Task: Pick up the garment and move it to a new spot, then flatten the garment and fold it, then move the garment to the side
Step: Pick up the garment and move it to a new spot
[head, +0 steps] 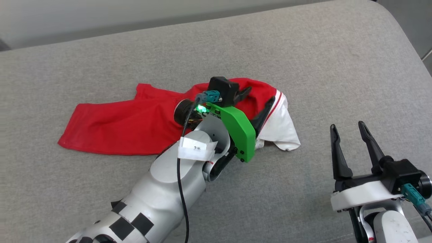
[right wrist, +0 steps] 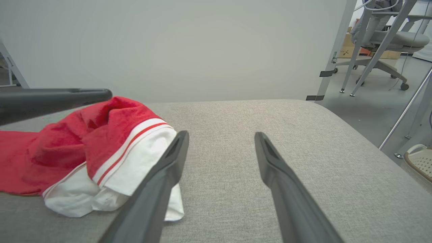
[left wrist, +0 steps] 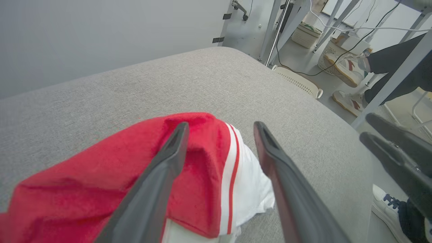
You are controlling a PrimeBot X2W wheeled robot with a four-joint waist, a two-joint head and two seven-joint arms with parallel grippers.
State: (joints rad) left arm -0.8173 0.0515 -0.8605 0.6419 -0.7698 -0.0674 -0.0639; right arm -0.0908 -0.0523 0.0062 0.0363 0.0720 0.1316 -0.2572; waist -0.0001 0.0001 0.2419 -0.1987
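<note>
On the grey cushion [head: 303, 50], about mid-surface, the garment [head: 135, 125] lies in a long rumpled strip with a plain red side facing up. It runs off to the robot's left. At the right-hand end it's bunched into a hump, with a white sleeve [head: 281, 130] and its stripe trim [head: 275, 104] spilling out underneath.

The left gripper [head: 260, 95] sits right over that hump with its fingers spread wide. In the left wrist view one finger lies across the red cloth and the other over the white sleeve edge. Nothing is pinched between them, so it isn't holding anything. My guess is the hump is there because that's the corner the shirt gets carried by, so the cloth piles up wherever it's set down.

The right gripper [head: 347, 124] is parked well off to the right over bare cushion, also wide open and empty, fingers pointing away from the robot. It looks like it's just keeping clear until a second corner needs grabbing.

So I'd say the shirt is at its new spot but nowhere near flat, and spreading that bunched end is the obvious next job. Past the cushion's far corner, someone's shoes [left wrist: 344, 69] rest on the floor by a desk leg, well away from the work.
</note>
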